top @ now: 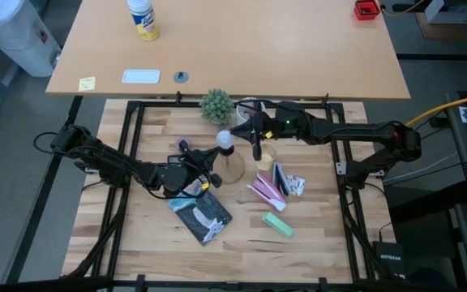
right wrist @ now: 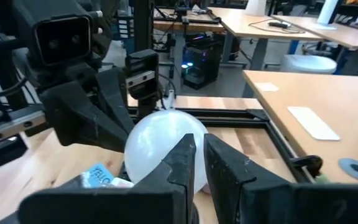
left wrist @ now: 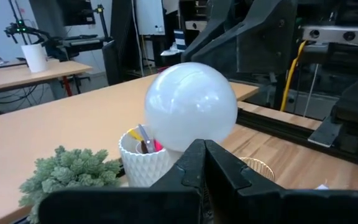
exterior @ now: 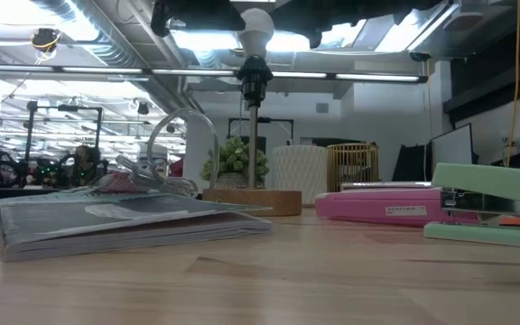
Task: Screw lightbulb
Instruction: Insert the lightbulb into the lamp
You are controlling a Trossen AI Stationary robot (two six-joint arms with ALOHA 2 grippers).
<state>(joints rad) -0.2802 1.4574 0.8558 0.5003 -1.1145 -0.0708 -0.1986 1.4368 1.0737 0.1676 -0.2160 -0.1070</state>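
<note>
The whitish lightbulb [exterior: 256, 32] sits upright with its base in the black socket [exterior: 254, 77] of a thin pole on a wooden foot [exterior: 251, 200]. From above, the lightbulb [top: 225, 139] shows at the table's middle. My left gripper [left wrist: 204, 144] reaches in level from the left, shut, its tips just before the lightbulb's [left wrist: 191, 106] lower side. My right gripper [right wrist: 199, 140] comes from the right, also shut, its tips against the outline of the lightbulb [right wrist: 160, 149]. In the low view both show only as dark shapes flanking the bulb's top. My left gripper's shut tips stand level at the lightbulb's lower side [left wrist: 194, 140]; I cannot tell whether they touch it. My right gripper's shut tips stand at the lightbulb's side [right wrist: 182, 146], coming level from the table's right; whether they touch the glass I cannot tell.
A small green plant [top: 216, 105] and a white pen cup [left wrist: 145, 162] stand just beyond the lamp. A grey booklet [top: 201, 215], a pink stapler [top: 266, 191] and a green stapler [top: 276, 223] lie nearer the front edge. Bare wood lies at the front left.
</note>
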